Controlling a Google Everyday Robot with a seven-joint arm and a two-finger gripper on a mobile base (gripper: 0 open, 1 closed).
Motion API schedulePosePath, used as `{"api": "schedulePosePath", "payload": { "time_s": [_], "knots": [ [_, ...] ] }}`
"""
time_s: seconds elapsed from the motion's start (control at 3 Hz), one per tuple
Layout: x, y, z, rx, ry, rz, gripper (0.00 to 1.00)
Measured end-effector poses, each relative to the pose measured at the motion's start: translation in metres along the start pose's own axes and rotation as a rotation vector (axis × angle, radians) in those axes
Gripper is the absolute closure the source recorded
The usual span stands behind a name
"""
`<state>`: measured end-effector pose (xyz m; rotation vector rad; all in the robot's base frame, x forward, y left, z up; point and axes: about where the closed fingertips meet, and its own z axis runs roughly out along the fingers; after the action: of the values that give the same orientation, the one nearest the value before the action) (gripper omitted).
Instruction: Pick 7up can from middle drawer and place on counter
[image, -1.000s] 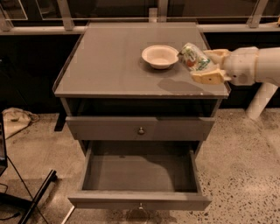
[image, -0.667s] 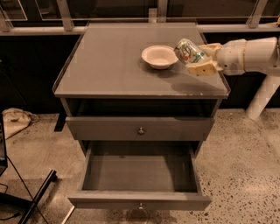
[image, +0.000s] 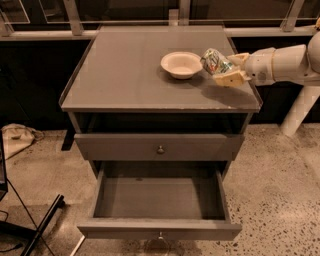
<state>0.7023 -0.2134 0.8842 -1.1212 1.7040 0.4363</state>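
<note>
Reaching in from 3 o'clock, the white arm (image: 285, 62) is cut off by the frame edge, so only its forearm and the hand (image: 223, 68) show. The hand is loosening around the soda can (image: 214, 61), with one tan finger along the can's lower side and the other at its upper rear. The fingers (image: 231, 78) hide the can's right end. The can's printing is hard to make out: greenish silver with white and red patches, no readable words.

The can is tilted, top end leaning toward 10 o'clock. It sticks out of the hand at the hand's 9 o'clock, over the right rear part of the counter (image: 130, 75). A shadow falls on the counter toward 5 o'clock from the can, apart from it. The white bowl (image: 181, 64) stands on the counter just beside the can, at its 9 o'clock, and the two do not touch.

Below the counter top is a slot too dark to see into. Under it is a closed drawer front (image: 120, 146) with a round knob (image: 160, 149). At 6 o'clock from that, the middle drawer (image: 160, 197) is pulled out, well apart from the can. Its front panel hides the nearest strip of its floor, and its knob sits at the frame's bottom edge, barely visible.
</note>
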Motion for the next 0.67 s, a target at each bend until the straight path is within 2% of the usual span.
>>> {"api": "schedulePosePath", "payload": {
  "time_s": [0.67],
  "knots": [
    [0.0, 0.0001, 0.0002, 0.0, 0.0, 0.0, 0.36]
  ]
}}
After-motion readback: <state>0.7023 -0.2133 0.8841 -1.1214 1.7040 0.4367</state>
